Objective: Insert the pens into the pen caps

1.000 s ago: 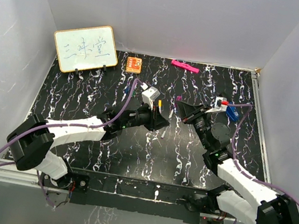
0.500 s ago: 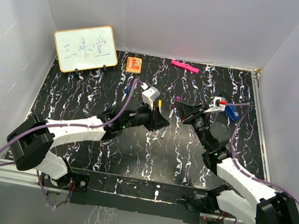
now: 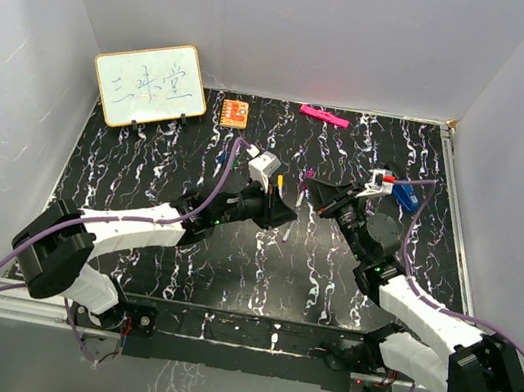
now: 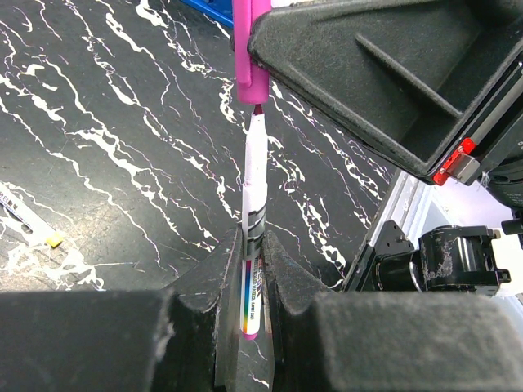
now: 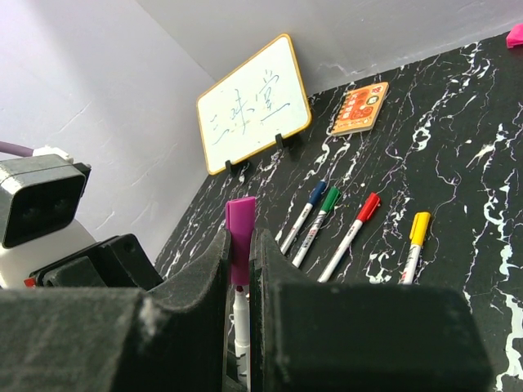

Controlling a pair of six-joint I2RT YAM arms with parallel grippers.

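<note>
My left gripper [image 4: 253, 245] is shut on a white-barrelled pen [image 4: 254, 184] whose purple tip points away from it. My right gripper [image 5: 239, 245] is shut on a purple pen cap [image 5: 239, 233], with its open end facing the pen [image 5: 242, 322]. In the left wrist view the tip sits right at the mouth of the cap [image 4: 249, 49]. Seen from above, the two grippers [image 3: 285, 210] [image 3: 316, 190] meet over the middle of the table. Blue [image 5: 307, 212], green [image 5: 321, 212], red [image 5: 354, 231] and yellow [image 5: 414, 241] capped pens lie side by side on the table.
A small whiteboard [image 3: 150, 85] stands at the back left, with an orange spiral notebook [image 3: 235, 111] beside it and a flat pink bar [image 3: 323, 115] by the back wall. A blue object [image 3: 404, 195] lies near my right wrist. White walls close in three sides.
My right gripper has crept slightly left with the purple cap, toward the pen tip. The left arm has stayed still.
</note>
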